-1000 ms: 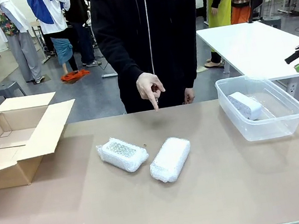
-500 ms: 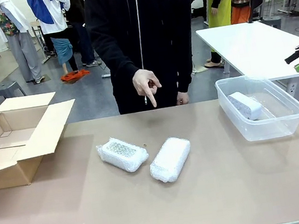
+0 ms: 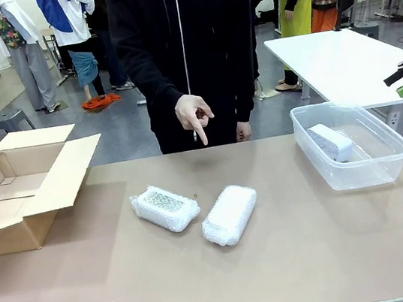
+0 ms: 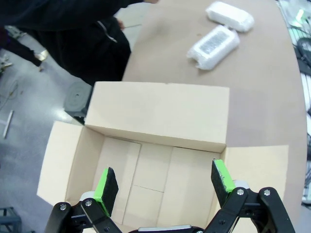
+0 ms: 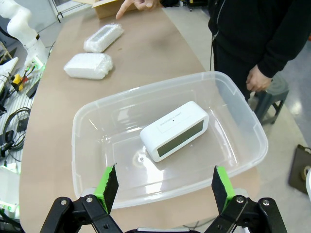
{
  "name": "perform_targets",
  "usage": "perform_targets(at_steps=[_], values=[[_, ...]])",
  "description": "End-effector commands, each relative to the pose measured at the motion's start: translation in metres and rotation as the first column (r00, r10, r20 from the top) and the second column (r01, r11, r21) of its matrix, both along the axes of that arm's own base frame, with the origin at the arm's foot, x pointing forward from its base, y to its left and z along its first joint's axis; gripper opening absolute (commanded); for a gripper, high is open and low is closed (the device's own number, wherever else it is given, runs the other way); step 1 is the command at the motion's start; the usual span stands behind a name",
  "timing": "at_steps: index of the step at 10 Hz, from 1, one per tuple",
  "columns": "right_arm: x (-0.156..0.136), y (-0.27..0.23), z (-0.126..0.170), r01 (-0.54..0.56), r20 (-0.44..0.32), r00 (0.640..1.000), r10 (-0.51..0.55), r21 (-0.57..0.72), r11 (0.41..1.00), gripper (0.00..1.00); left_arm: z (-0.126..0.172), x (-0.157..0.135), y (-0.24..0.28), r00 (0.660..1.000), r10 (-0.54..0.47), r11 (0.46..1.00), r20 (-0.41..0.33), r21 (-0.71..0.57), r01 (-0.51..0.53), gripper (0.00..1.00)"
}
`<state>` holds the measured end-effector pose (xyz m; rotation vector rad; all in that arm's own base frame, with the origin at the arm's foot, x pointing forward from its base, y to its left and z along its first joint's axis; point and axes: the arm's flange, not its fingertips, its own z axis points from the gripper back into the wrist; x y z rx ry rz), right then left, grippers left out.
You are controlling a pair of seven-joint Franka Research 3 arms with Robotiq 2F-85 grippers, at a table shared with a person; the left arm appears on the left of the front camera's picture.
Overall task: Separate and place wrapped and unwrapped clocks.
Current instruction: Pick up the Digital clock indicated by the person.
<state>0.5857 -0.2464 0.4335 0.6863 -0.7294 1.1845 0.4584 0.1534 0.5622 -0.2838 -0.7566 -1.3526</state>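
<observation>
Two wrapped clocks lie near the middle of the table, just beside each other: the left wrapped clock and the right wrapped clock, both in bubble wrap. The bare clock lies inside the clear plastic bin at the right side. An open cardboard box stands at the left edge. L gripper hangs above the box, jaws spread wide, empty. R gripper hangs above the bin, also spread wide, empty. At the far side the person's hand points down w/ the index finger, the other fingers curled.
</observation>
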Motion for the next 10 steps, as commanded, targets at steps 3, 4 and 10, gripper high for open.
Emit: perform_targets(at_steps=[3, 4, 10], values=[[0.001, 0.0, 0.0, 0.003, 0.002, 1.0, -0.003, -0.002, 1.0, 1.0, 0.026, 0.004, -0.048, 0.989, -0.135, 0.972, -0.053, 0.185, 0.143, 1.0], [0.001, 0.0, 0.0, 0.003, 0.002, 1.0, -0.003, -0.002, 1.0, 1.0, 0.035, 0.004, -0.063, 0.988, -0.14, 0.958, -0.068, 0.241, 0.152, 1.0], [0.001, 0.0, 0.0, 0.003, 0.002, 1.0, -0.003, -0.002, 1.0, 1.0, 0.075, 0.03, -0.163, 0.973, -0.161, 0.867, -0.162, 0.448, 0.218, 1.0]])
